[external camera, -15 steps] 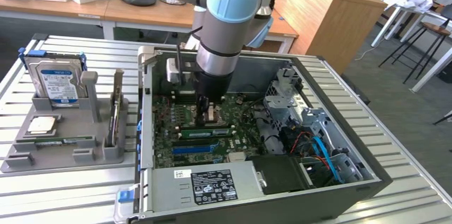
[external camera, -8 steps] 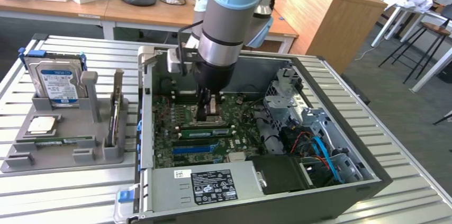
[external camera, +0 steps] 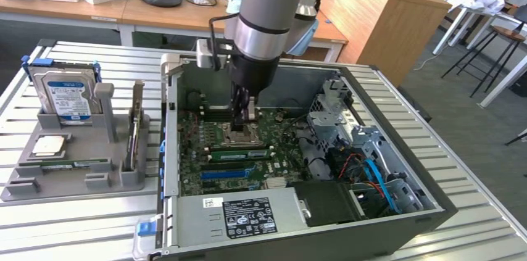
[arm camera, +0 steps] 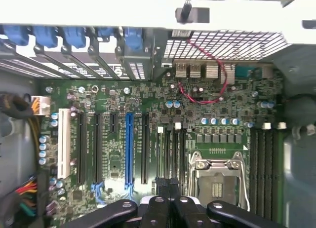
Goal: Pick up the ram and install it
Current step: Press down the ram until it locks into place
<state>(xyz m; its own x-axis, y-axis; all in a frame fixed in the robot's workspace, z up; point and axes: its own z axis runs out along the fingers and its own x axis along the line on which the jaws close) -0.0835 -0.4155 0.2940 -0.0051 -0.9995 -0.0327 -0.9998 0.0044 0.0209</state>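
Note:
A thin green ram (external camera: pixel 239 151) stands on edge in a memory slot of the motherboard (external camera: pixel 272 126), just beside the CPU socket (external camera: pixel 239 136). My gripper (external camera: pixel 243 126) reaches down into the open computer case and hangs right over the socket, a short way behind the ram. Its dark fingers are shut, with nothing visible between them. In the wrist view the gripper (arm camera: pixel 168 188) sits over the near end of the long memory slots (arm camera: pixel 173 154), next to the CPU socket (arm camera: pixel 217 181).
A grey parts tray (external camera: pixel 115 178) on the exterior view's left holds a silver hard drive (external camera: pixel 68 97), an upright expansion card (external camera: pixel 133 128), a CPU chip (external camera: pixel 48 145) and a thin green strip (external camera: pixel 70 163). Case walls, a drive cage (external camera: pixel 342 116) and the power supply (external camera: pixel 239 215) hem in the motherboard.

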